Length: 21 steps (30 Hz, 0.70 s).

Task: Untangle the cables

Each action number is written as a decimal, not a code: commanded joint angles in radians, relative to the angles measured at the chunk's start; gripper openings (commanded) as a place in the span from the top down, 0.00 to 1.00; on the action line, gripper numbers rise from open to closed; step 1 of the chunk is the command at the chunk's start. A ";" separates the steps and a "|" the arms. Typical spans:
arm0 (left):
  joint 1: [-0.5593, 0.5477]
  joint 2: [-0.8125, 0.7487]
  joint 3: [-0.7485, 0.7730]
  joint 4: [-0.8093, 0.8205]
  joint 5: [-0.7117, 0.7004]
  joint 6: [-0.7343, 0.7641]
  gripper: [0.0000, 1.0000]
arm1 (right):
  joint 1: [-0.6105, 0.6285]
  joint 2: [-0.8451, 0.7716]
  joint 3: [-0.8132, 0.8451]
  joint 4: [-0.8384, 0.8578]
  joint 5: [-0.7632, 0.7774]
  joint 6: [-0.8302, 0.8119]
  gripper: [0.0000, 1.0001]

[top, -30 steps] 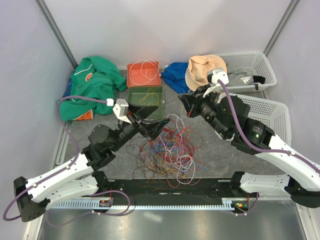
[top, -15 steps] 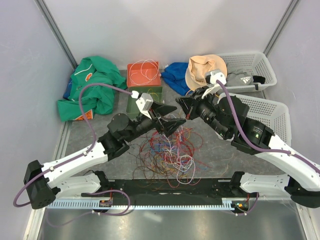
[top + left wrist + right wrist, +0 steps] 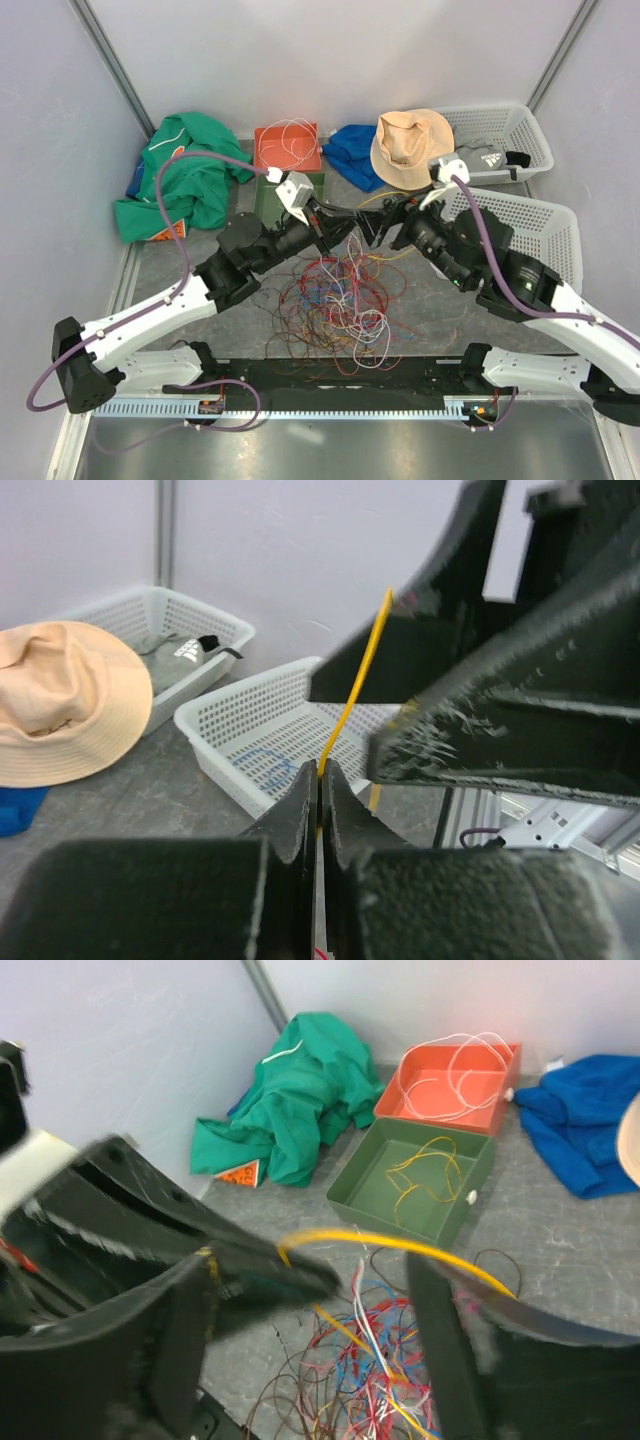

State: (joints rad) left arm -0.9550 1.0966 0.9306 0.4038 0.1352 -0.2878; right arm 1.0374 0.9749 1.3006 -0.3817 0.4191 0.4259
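Left wrist: left hand (image 3: 318, 780) pinches yellow cable (image 3: 358, 675); garment (image 3: 185, 652) lettering blurred.

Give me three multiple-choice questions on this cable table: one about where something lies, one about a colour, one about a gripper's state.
1. Where does the white cable lie? A: green tray. B: orange tray. C: white basket.
2. Which colour of cable does the left gripper pinch? A: yellow. B: blue. C: purple.
3. How is the right gripper? A: shut on a cable. B: open. C: shut, empty.
Answers: 1 B, it loops inside the orange tray. 2 A, the fingers are shut on a yellow cable. 3 B, its fingers stand wide apart.
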 commanded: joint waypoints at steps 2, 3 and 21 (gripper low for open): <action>0.001 -0.041 0.184 -0.234 -0.193 0.048 0.98 | 0.004 -0.175 -0.151 0.007 0.153 0.010 0.11; 0.001 -0.040 0.239 -0.258 -0.204 0.058 0.98 | 0.004 -0.229 -0.187 0.024 0.170 0.010 0.10; 0.001 0.072 0.560 -0.468 -0.180 0.050 0.98 | 0.004 -0.214 -0.515 0.538 -0.121 0.039 0.02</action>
State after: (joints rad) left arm -0.9550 1.1564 1.4773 -0.0303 -0.0509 -0.2466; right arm 1.0374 0.7254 0.7792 -0.0841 0.3618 0.4774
